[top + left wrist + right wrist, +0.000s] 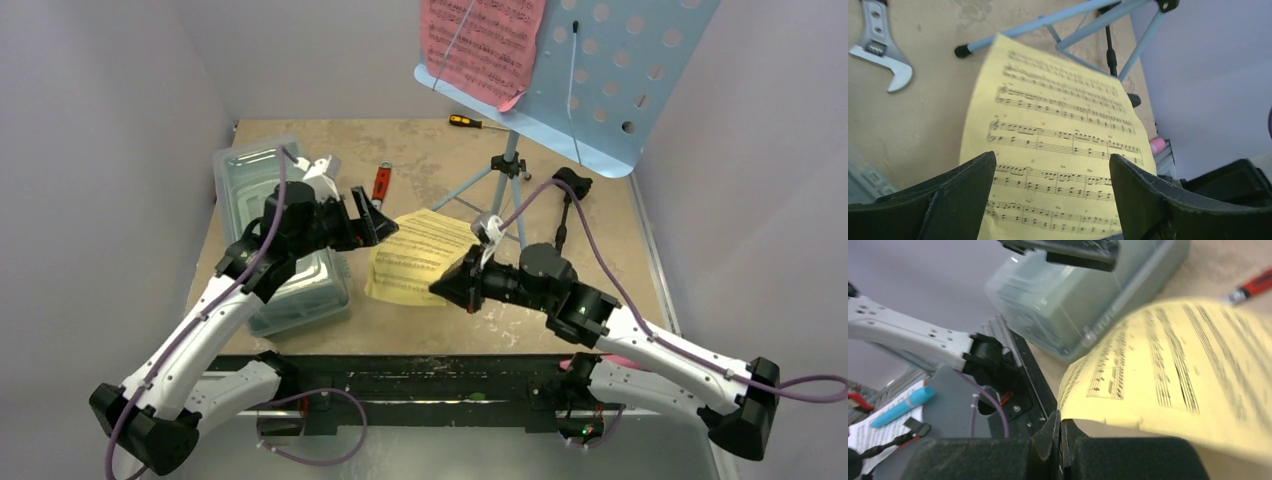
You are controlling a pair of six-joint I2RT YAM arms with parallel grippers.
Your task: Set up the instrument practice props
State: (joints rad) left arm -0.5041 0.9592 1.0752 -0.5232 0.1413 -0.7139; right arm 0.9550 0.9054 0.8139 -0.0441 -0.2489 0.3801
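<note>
The yellow sheet-music page (420,255) is at mid-table, its near corner pinched and raised by my right gripper (447,287), which is shut on it. The right wrist view shows the jaws (1060,422) closed on the corner of the curling page (1173,365). My left gripper (380,228) is open and empty at the page's left edge, its fingers (963,195) short of the page (1058,130). The light blue music stand (610,70) holds the pink page (485,40). The black mic stand (566,200) stands by the tripod (505,175). The pink microphone (1157,145) is at the table's near right edge.
A clear lidded box (275,235) sits at the left, under my left arm. A red-handled wrench (381,183) lies behind the yellow page, and a screwdriver (470,122) lies at the back. The tripod legs (1068,20) spread just beyond the page.
</note>
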